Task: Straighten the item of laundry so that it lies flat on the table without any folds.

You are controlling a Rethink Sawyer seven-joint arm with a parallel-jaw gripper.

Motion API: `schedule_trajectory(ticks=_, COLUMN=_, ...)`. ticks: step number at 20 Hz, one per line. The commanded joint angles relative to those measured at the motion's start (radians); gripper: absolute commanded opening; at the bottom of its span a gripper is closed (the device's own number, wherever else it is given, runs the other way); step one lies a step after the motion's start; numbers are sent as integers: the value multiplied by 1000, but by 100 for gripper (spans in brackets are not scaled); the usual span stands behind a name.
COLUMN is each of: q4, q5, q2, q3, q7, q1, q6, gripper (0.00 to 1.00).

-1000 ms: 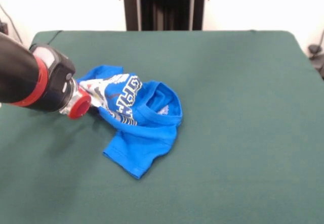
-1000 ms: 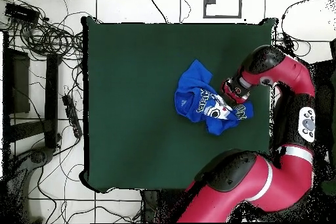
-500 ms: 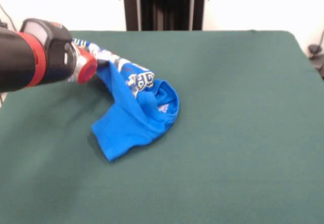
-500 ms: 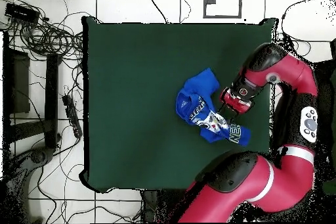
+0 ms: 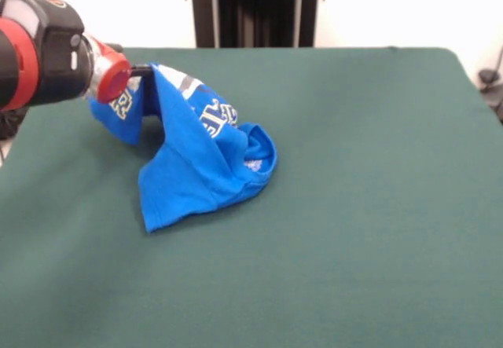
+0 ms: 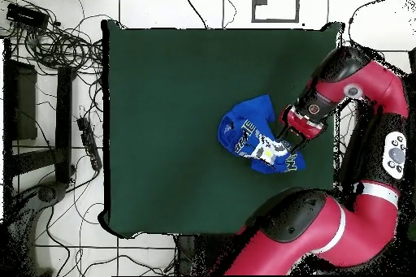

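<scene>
The bright blue T-shirt (image 5: 196, 163) with white lettering is bunched and partly lifted off the dark green table (image 5: 361, 206). One end hangs from my gripper (image 5: 145, 73) at the upper left of the front view; the rest drapes down in folds to the cloth top. The gripper is shut on the shirt's raised edge, behind the red ring at the arm's end. From overhead, the T-shirt (image 6: 252, 134) lies right of the table's (image 6: 162, 127) middle, with the gripper (image 6: 283, 138) at its right side.
The red arm (image 6: 349, 87) reaches in over the table's right edge in the overhead view. Cables and equipment (image 6: 49, 38) lie on the floor to the left, off the table.
The gripper has risen and drawn back with the shirt's edge in it, lifting more fabric. The shirt's lower part has slid a little toward the gripper's side.
</scene>
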Motion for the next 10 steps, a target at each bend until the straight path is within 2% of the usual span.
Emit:
schedule_trajectory(ticks=1, q4=20, q5=-38, q2=21, q3=121, q7=-303, q1=21, q6=-155, gripper=100)
schedule_trajectory(ticks=6, q4=104, q5=-9, q2=-33, q3=85, q7=-224, q1=24, q6=-322, gripper=100)
schedule_trajectory(ticks=10, q4=148, q5=-20, q2=-71, q3=54, q7=-168, q1=31, q6=-552, gripper=100)
